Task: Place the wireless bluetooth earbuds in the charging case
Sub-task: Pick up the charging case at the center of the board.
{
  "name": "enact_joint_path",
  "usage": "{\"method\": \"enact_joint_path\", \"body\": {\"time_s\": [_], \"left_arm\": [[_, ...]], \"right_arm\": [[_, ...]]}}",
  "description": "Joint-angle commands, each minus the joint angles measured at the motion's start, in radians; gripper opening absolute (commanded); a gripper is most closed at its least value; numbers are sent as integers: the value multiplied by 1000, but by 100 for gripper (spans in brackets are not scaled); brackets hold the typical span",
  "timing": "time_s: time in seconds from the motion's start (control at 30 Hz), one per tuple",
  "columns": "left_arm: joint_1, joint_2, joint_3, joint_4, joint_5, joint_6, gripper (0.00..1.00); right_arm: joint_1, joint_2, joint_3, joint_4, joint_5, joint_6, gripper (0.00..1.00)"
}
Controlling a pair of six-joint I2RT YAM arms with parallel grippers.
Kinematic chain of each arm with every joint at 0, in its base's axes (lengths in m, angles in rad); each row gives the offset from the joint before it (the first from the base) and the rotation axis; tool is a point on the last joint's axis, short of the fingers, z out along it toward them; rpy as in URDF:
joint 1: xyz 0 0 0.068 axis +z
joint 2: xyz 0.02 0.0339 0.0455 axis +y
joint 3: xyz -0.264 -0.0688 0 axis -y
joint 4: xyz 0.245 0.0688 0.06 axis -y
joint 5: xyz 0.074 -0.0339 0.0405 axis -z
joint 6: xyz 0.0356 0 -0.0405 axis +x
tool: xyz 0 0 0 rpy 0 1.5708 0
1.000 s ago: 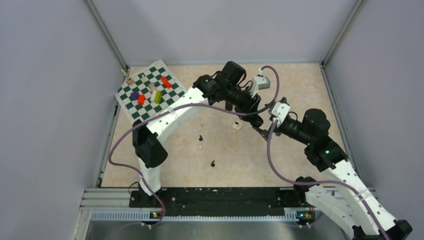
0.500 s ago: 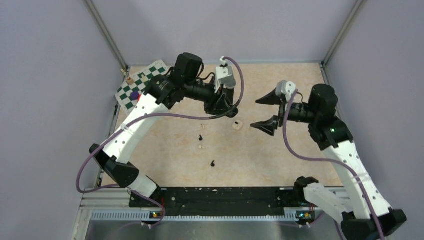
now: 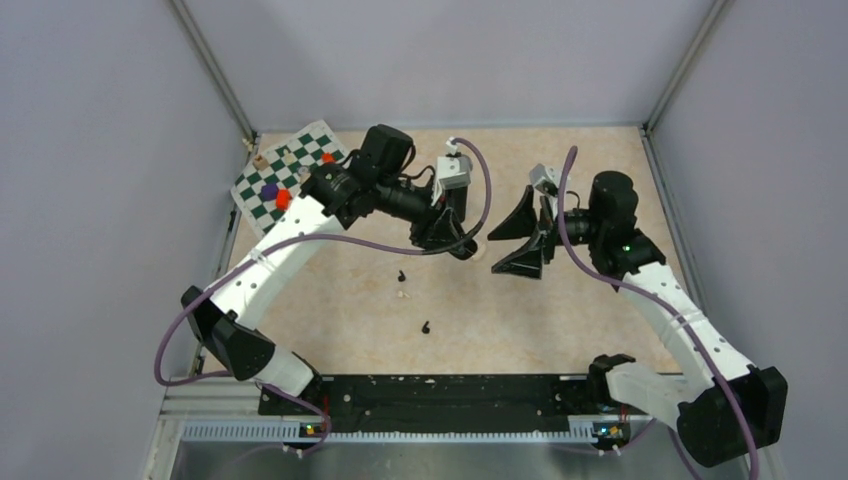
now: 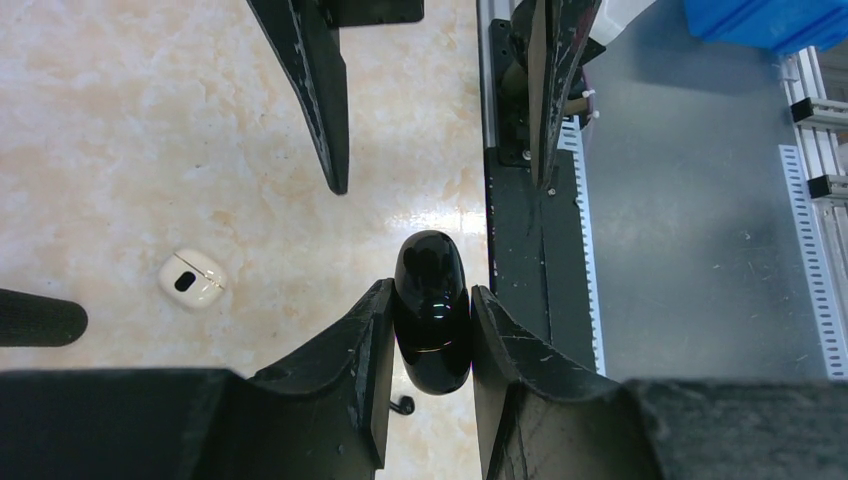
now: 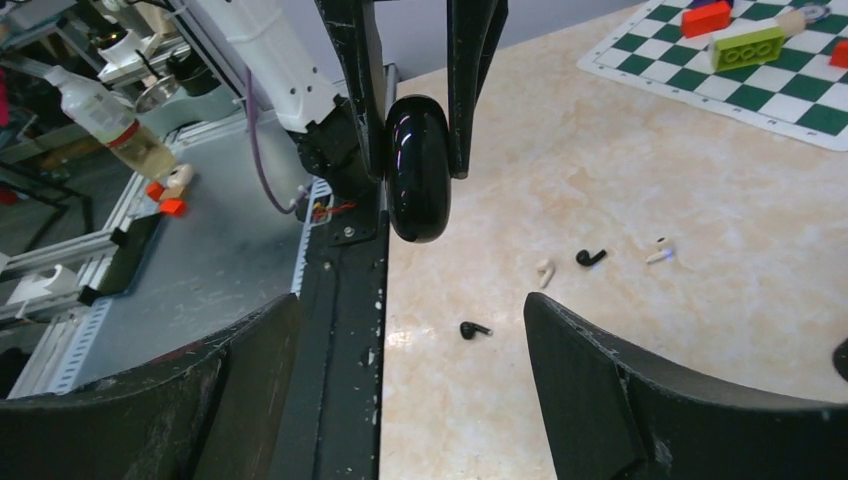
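Left gripper [image 4: 430, 295] is clamped on the black case [image 4: 432, 310], one finger on each side, and holds it clear of the table [image 5: 700, 200], over its middle. Right gripper [image 5: 408, 310] faces that case with jaws spread wide and nothing between them; it touches nothing. The case looks closed, a smooth dark oval with no gap visible at the lid. The earbuds [image 5: 590, 257] are all outside any case: two black and two whitish, loose on the table, set apart from one another and well apart from both grippers. A white case [image 4: 192, 279] sits on the table just beside the grippers; whether it is open cannot be told. A chessboard [image 5: 740, 70] with coloured blocks occupies the far left corner and plays no part. Finding: no earbud has been inserted. In my judgement the work is at its opening step, with the black case presented for the right gripper to open or steady. Outstanding: open the case, set it down, then pick up and seat the earbuds.
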Motion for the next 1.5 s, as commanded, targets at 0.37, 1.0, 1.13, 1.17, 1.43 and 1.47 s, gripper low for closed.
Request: {"method": "enact_joint_path", "body": {"time_s": [0.37, 1.0, 1.13, 1.17, 1.43, 1.47], "left_arm": [[-1, 50, -3, 121, 118, -92, 19], [-13, 80, -21, 132, 69, -94, 20], [-19, 85, -18, 129, 64, -92, 20], [-20, 86, -17, 128, 62, -91, 20], [-22, 92, -10, 123, 57, -86, 25], [-22, 92, -10, 122, 54, -85, 31]], "right_arm": [[63, 30, -59, 317, 16, 224, 73], [94, 51, -51, 300, -17, 217, 46], [95, 45, -57, 318, -20, 233, 38], [95, 44, -57, 320, -21, 235, 36], [95, 34, -62, 315, -24, 227, 9], [95, 31, -61, 313, -24, 224, 8]]}}
